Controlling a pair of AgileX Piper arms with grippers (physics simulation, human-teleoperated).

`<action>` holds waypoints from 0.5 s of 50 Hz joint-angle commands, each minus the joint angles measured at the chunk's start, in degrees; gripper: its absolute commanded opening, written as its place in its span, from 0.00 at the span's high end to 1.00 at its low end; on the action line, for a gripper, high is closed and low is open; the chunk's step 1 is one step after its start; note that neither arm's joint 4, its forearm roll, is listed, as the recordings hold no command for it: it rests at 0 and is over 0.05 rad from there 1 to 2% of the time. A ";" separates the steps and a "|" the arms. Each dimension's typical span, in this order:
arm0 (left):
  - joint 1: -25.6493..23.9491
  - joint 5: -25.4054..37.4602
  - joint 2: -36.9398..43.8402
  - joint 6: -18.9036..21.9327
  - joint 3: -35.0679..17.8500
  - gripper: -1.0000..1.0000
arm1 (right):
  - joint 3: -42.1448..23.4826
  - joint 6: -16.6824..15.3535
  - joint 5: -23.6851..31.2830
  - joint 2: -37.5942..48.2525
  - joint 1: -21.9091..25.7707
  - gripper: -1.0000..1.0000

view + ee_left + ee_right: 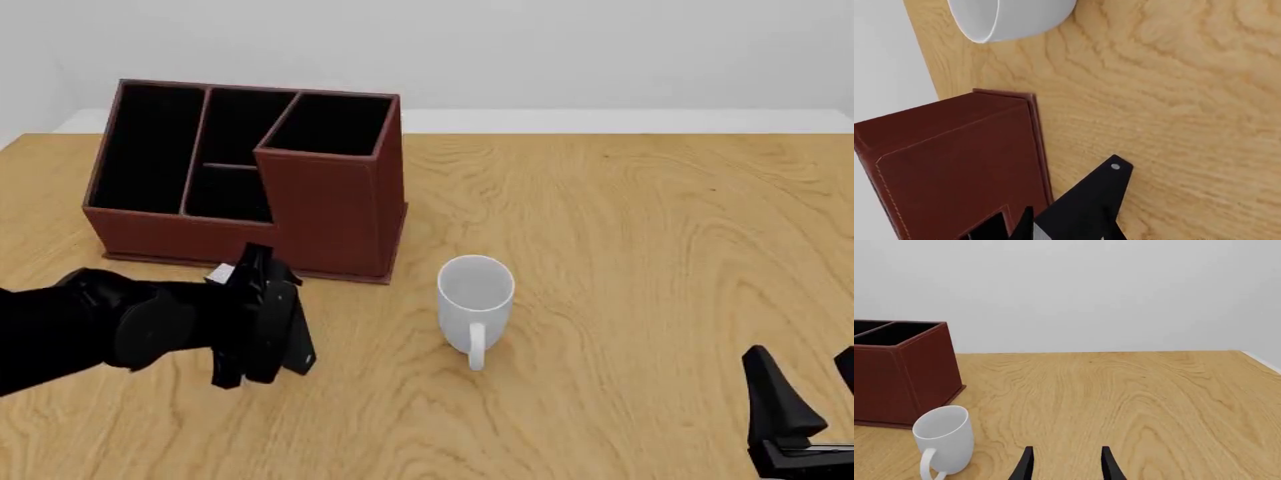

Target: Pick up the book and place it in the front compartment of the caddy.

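A: Notes, L to R, front view. Far L: left tool [256, 325], black, low over the wooden worktop [627, 220], just in front of the large dark red-brown boxy caddy [247, 180]. A small white bit shows at the tool's far edge, prob. page edges.

B: So it has the small black hardcover book [1084, 207]?

A: Not yet. Left wrist view shows a flat black slab w/ a tiny white mark near its corner, set betw. the fingers, caddy's red-brown outer wall right beside it. Left tool reads as still open around the book. Black on black though, so the gap itself is hard to see.

B: Front compartment?

A: Small squarish low-walled black cell [224, 194], betw. the long narrow cell on the L and the tall corner section. Nothing in it that I can see.

B: Further R?

A: White ceramic mug [474, 305], upright, handle toward cam, near the caddy's R corner, apart from it. Far R: right tool [1065, 466], fingers apart, holding nothing, well away.

B: Step?

A: My read: book not picked yet, left tool about to close on it. Next needs a lift above the front wall, shift back over the small cell, book turned to fit, then lower and let go. Risk: clipping the wall or the tall section.
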 commanded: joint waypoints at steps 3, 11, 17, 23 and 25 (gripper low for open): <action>1.54 -0.81 1.78 0.60 -0.52 0.00 | 0.00 -0.01 -0.02 0.04 0.02 0.00; 2.61 -1.82 3.24 1.39 -0.53 0.00 | 0.00 0.00 0.00 0.00 0.00 0.00; 4.37 0.93 4.13 2.27 -0.79 1.00 | 0.00 -0.01 0.01 -0.01 -0.01 0.00; 4.97 1.54 4.18 2.30 -1.00 1.00 | 0.00 0.00 -0.01 0.02 -0.01 0.00; 5.59 2.49 4.01 2.69 -0.57 1.00 | 0.00 -0.01 -0.01 0.01 0.01 0.00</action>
